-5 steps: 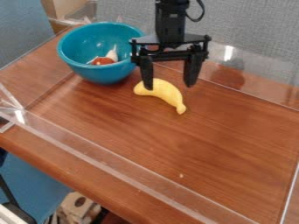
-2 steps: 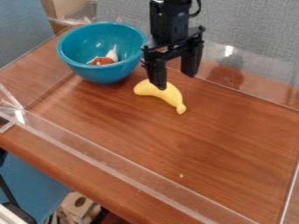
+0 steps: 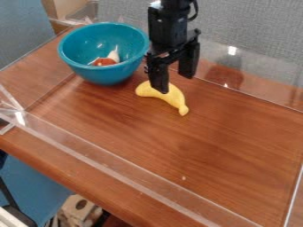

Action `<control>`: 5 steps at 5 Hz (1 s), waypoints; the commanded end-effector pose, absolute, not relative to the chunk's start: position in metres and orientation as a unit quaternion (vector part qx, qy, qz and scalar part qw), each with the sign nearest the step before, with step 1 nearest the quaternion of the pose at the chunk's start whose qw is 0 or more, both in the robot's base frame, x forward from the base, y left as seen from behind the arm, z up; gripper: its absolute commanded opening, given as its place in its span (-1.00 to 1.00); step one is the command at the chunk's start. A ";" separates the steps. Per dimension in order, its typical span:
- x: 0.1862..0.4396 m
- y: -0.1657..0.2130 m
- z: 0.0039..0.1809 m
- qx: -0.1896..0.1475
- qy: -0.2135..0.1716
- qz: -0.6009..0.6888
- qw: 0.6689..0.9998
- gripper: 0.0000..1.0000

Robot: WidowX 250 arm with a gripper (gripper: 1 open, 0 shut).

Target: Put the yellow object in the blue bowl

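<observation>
The gripper (image 3: 169, 76) hangs just above the yellow toy banana (image 3: 164, 96) with its jaws wide apart so it can grab it, and the banana lies on the wooden table (image 3: 178, 151) beside the blue bowl (image 3: 102, 51).

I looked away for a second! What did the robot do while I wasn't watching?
The gripper turned around, so its fingers now line up nearly one behind the other instead of spread side by side, and it dropped lower over the banana. It is open and holds nothing. The banana and the bowl stayed put.
</observation>
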State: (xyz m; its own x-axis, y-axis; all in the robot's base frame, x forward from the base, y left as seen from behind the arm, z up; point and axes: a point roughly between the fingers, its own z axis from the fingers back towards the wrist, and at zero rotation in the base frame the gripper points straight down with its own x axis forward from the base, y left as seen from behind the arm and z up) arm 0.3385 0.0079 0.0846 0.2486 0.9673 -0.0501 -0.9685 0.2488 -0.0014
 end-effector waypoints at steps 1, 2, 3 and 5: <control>0.351 0.004 0.097 -0.033 -0.008 0.614 0.788 1.00; 0.356 -0.004 0.091 -0.031 -0.008 0.606 0.795 1.00; 0.359 0.000 0.094 -0.031 -0.009 0.624 0.780 1.00; 0.365 0.012 0.104 -0.035 -0.011 0.671 0.741 1.00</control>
